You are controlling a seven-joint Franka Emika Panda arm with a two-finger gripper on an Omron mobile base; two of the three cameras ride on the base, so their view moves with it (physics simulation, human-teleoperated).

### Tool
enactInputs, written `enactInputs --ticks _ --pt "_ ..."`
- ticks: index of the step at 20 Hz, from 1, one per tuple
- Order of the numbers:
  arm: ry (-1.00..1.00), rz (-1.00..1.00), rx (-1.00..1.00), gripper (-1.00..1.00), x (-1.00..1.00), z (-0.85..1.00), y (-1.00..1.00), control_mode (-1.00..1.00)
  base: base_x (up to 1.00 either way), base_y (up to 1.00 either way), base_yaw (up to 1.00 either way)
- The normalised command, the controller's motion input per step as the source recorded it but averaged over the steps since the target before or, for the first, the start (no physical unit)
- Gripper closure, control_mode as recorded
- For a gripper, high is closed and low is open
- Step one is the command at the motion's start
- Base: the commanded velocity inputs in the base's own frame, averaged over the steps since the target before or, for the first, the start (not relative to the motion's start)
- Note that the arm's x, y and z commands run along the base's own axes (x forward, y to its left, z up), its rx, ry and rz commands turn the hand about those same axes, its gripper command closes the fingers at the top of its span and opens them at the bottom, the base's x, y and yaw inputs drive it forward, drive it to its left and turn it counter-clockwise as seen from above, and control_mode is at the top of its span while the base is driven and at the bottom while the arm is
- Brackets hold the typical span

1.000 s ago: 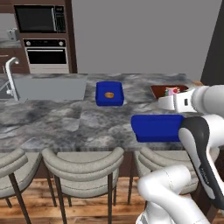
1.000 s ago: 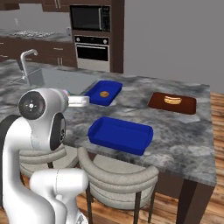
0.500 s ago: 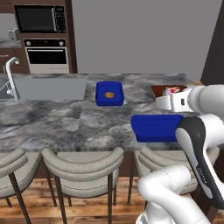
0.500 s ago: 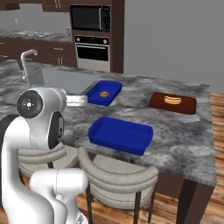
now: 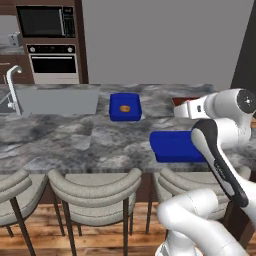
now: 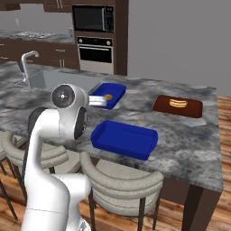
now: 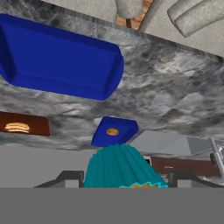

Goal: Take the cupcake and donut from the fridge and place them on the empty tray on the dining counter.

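Above the dining counter, the claw grips the cupcake, camera rolled upside down.

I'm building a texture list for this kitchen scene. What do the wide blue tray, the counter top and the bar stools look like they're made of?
The wide blue tray: probably plastic or enamelled metal, uniform blue with a soft sheen. The counter top: polished stone, likely marble, with grey-white veining. The bar stools: pale woven fabric on the curved backs, over thin dark legs, seemingly metal.

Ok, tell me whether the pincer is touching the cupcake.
Touching. The hand view shows the cupcake wedged between the pincer fingertips, its teal wrapper against both, no gap.
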Motion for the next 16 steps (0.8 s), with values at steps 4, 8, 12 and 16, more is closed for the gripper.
enactInputs --ticks 4,8,12,16 --pt "0.09 0.0 0.0 1.0 0.37 -0.22 -0.23 -1.0 0.0 0.0 0.0" --pt "0.14 0.0 -0.02 1.0 0.25 -0.43 -0.11 -1.0 0.0 0.0 0.0" --pt "0.33 0.0 -0.01 1.0 0.3 -0.68 -0.03 -1.0 0.0 0.0 0.0" --pt "0.29 0.0 0.11 1.0 0.25 -0.58 -0.18 -1.0 0.0 0.0 0.0"
